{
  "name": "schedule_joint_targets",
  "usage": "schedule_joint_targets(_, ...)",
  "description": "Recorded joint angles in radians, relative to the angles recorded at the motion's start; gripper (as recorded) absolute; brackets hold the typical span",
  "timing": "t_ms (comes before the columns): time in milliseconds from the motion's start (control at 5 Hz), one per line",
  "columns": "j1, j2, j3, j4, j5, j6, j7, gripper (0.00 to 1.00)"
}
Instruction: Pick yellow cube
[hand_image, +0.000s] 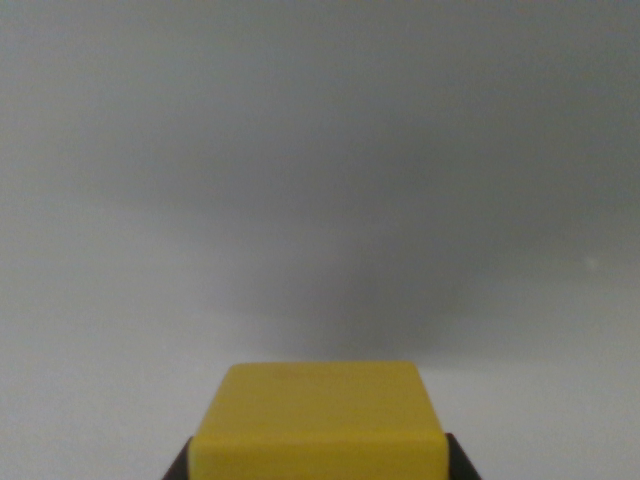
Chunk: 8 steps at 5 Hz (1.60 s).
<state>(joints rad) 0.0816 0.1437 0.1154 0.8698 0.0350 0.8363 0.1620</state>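
Mostly bare grey surface (320, 180) ahead; yellow cube (320, 420), blurry, clamped by dark gripper (320, 462) fingers (178, 466) at both sides.

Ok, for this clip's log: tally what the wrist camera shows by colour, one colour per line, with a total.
Yellow: 1, the yellow cube at the bottom centre of the wrist view.
Dark: 2, the dark finger tips flanking the cube's lower corners.
Grey: 1, the plain grey surface filling the rest.
Total: 4.
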Motion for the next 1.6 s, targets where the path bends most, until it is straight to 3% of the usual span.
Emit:
schedule_joint_targets(200,-0.0005,-0.015,0.000,0.023,0.0012,0.039,0.000,1.00)
schedule_joint_targets(400,-0.0005,-0.015,0.000,0.023,0.0012,0.039,0.000,1.00)
schedule_joint_targets(600,-0.0011,-0.032,-0.001,0.049,0.0024,0.081,0.000,1.00)
schedule_joint_targets(800,-0.0011,-0.032,-0.001,0.049,0.0024,0.081,0.000,1.00)
schedule_joint_targets(1000,-0.0017,-0.050,-0.001,0.076,0.0038,0.126,0.000,1.00)
schedule_joint_targets(1200,-0.0017,-0.050,-0.001,0.076,0.0038,0.126,0.000,1.00)
schedule_joint_targets(1400,-0.0023,-0.069,-0.001,0.104,0.0052,0.172,0.000,1.00)
schedule_joint_targets(1600,-0.0023,-0.069,-0.001,0.104,0.0052,0.172,0.000,1.00)
